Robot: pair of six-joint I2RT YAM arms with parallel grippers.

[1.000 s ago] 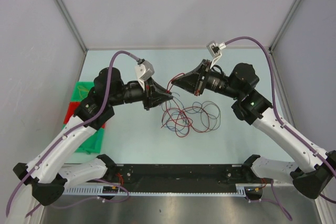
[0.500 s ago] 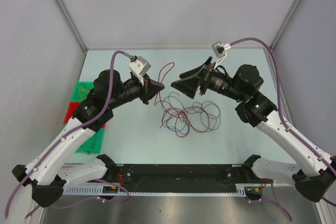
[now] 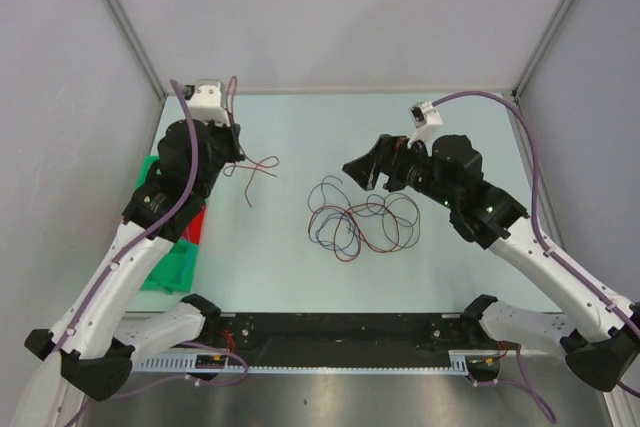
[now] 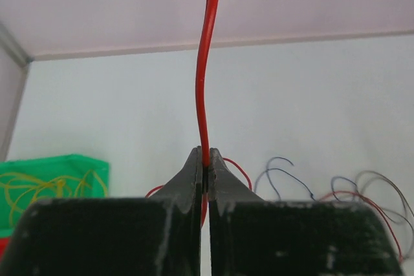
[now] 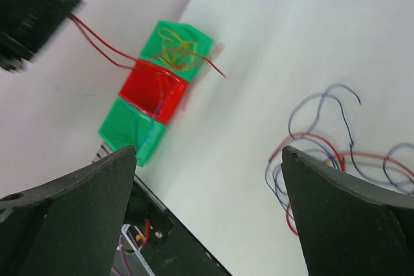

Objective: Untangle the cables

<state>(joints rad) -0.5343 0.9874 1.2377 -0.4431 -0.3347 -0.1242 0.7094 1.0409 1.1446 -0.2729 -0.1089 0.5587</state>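
Note:
A tangle of thin red, maroon and blue cables lies on the table at centre; part of it shows in the right wrist view and in the left wrist view. My left gripper is shut on one red cable, held up at the left, clear of the tangle. In the left wrist view that red cable rises straight out of the closed jaws. My right gripper is open and empty, raised just above the tangle's upper left side.
Green and red bins sit at the table's left edge under my left arm. In the right wrist view a green bin holds yellow wires, next to a red bin and a green bin with a blue wire.
My left gripper has swung left and back, pulling the red cable out of the tangle. My right gripper has opened and let go, drawing back slightly right.

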